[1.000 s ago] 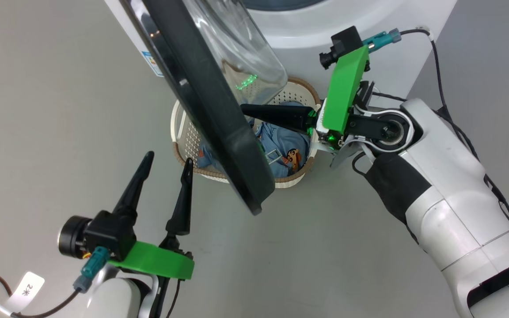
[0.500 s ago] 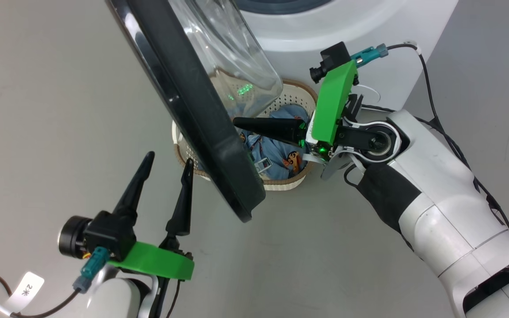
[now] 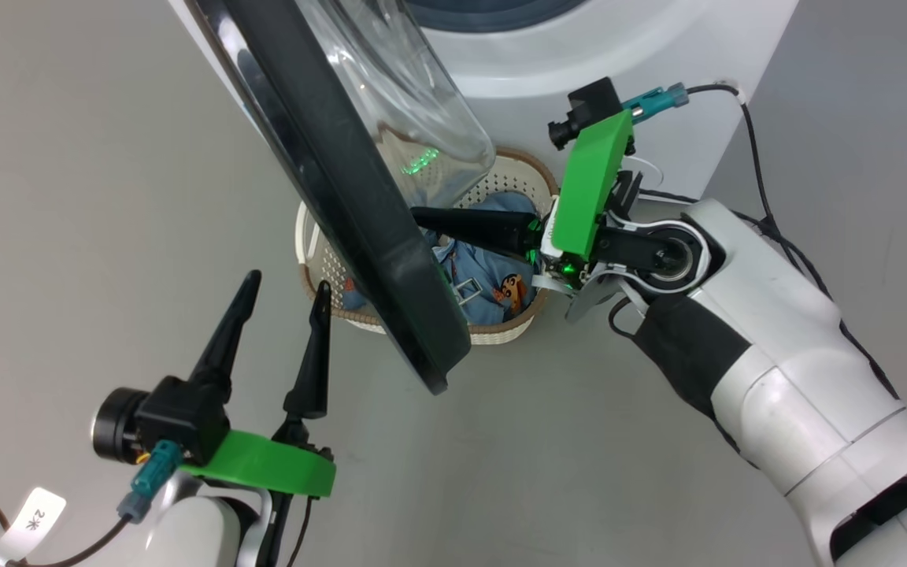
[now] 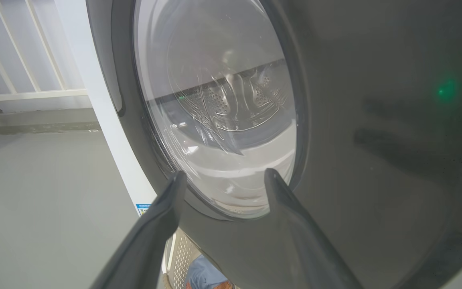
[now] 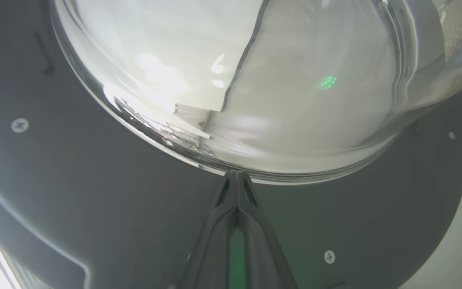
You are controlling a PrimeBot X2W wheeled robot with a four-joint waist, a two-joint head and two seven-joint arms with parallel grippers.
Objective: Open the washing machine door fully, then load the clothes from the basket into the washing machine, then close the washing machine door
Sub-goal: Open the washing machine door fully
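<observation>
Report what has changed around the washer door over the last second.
The head camera shifted a little. Judged against the basket, the washing machine door seems to have swung slightly further open, toward the robot's left, with the right tool following against its inner face. Nothing was gripped or released. Unchanged: right tool shut, left tool open and empty outside the door, clothes in the basket.

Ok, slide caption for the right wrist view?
Shut right gripper aimed at the washing machine door, tips by its glass bowl.
</observation>
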